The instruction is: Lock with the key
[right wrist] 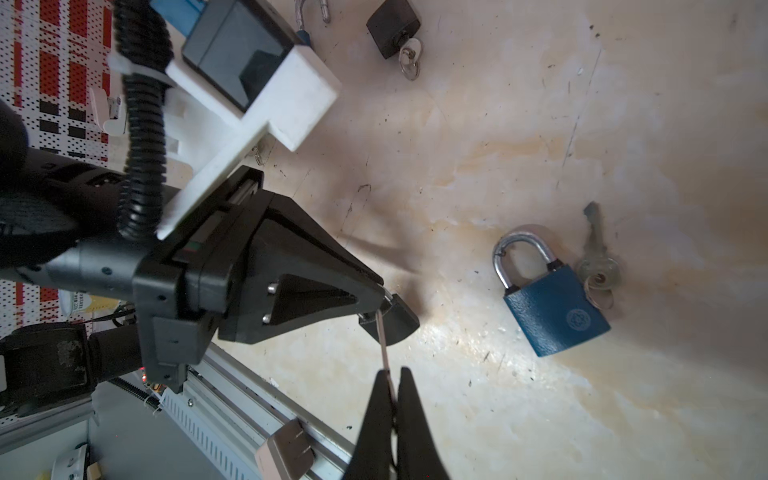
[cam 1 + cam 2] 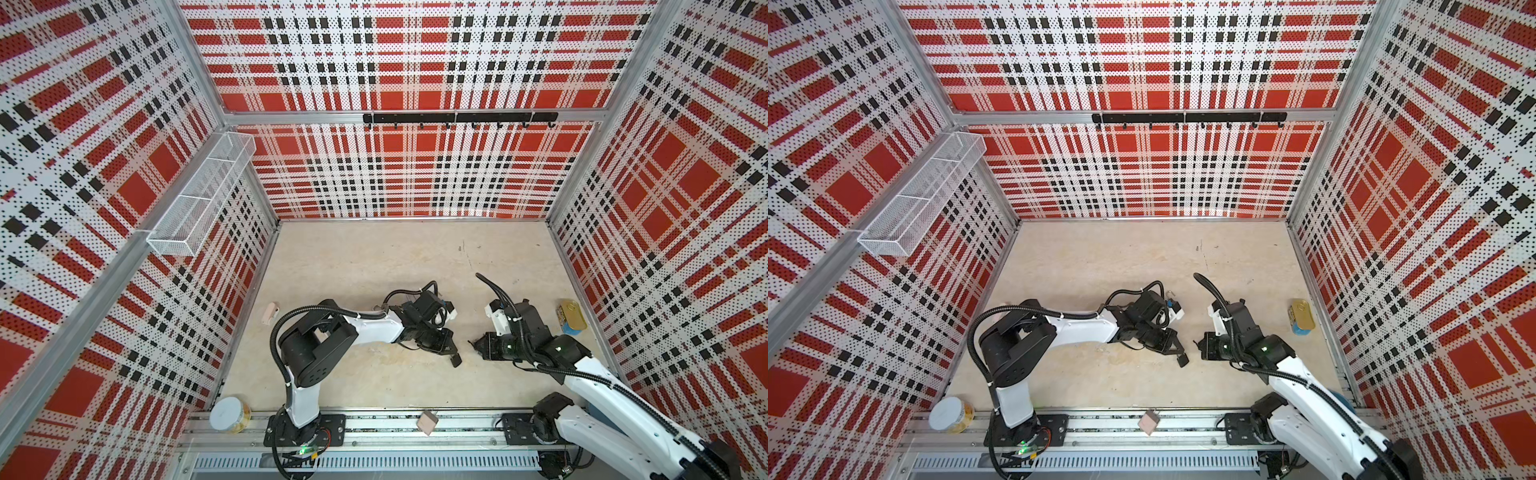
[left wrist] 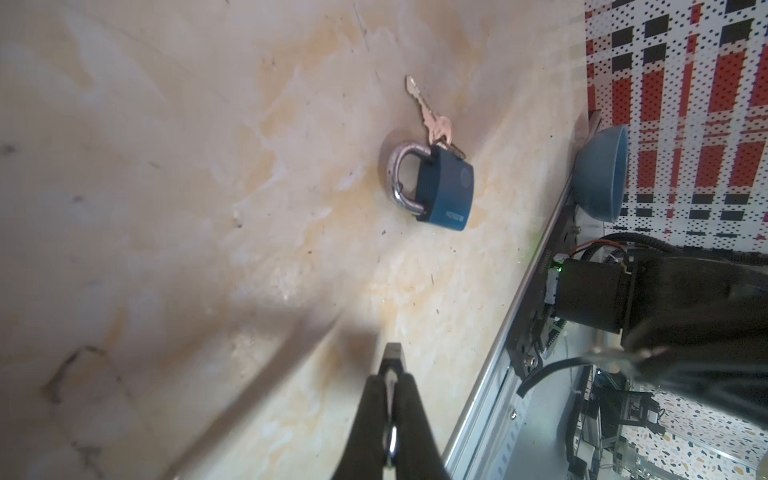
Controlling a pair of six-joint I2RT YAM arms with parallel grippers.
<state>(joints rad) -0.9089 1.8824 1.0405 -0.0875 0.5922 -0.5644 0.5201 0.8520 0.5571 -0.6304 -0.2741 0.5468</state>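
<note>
Beside blue padlock, left gripper clamped on black padlock, right gripper pinching key; we'd line them up squarely before turning.

Beige tabletop, blue padlock, keys beside, black padlock

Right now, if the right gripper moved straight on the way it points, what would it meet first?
Most likely the black padlock held in the left gripper. The key pinched in the right gripper points at it, tip close or touching; depth is unclear. The blue padlock lies off that line.
</note>
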